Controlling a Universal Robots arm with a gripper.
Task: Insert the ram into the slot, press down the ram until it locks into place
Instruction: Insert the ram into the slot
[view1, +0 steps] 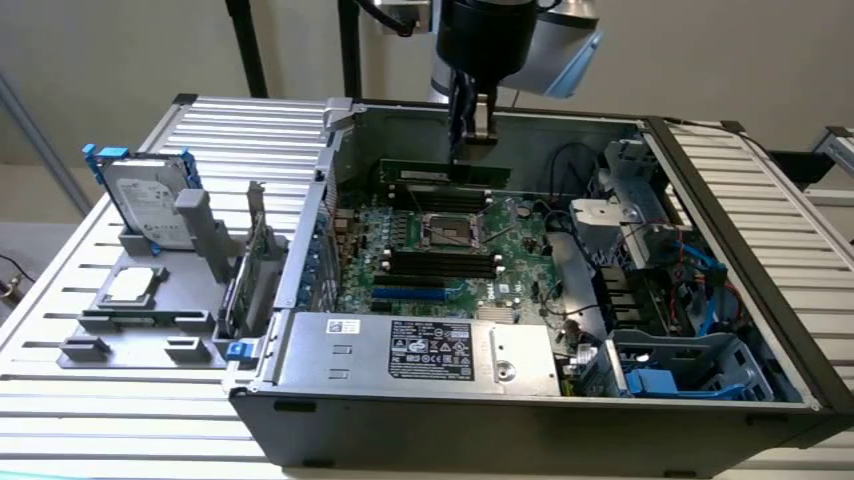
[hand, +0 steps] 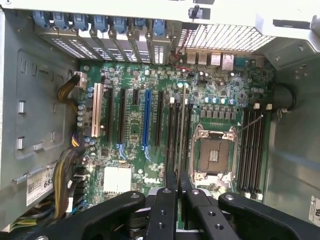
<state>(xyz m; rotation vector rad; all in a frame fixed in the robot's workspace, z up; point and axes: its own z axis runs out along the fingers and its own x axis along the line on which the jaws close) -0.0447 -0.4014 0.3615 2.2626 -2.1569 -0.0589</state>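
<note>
The pincer (view1: 475, 148) reaches straight down into the open computer case (view1: 534, 420), its fingers clamped on the upper edge of the ram (view1: 445, 172). The ram stands on its long edge, level, near the far edge of the motherboard (view1: 521, 240). In the wrist view the pincer (hand: 178, 184) grips the stick's midpoint. From there the ram (hand: 180, 130) shows as a thin line running lengthwise over the bank of black slots, in line with the slot (hand: 189, 132) just beside the square metal processor socket (hand: 214, 152). Whether its lower edge touches the slot cannot be told. Room is tight on the far side, where the case's rear wall rises close behind the stick. The socket (view1: 451, 232) lies just on the near side, with a second bank of black slots (view1: 441, 265) and a blue slot (view1: 414, 295) beyond it toward the near edge. Toward the exterior view's right, black cables (view1: 577, 165) loop near the stick's end, and the drive cage (view1: 641, 200) stands further along. Above the ram the case is open. The labelled power supply (view1: 427, 350) fills only the left part of the near edge of the case in the exterior view. On the tabletop (view1: 134, 430), at the exterior view's left, a hard drive (view1: 144, 205) stands upright in a grey fixture (view1: 140, 325), well apart from the case opening.
</note>
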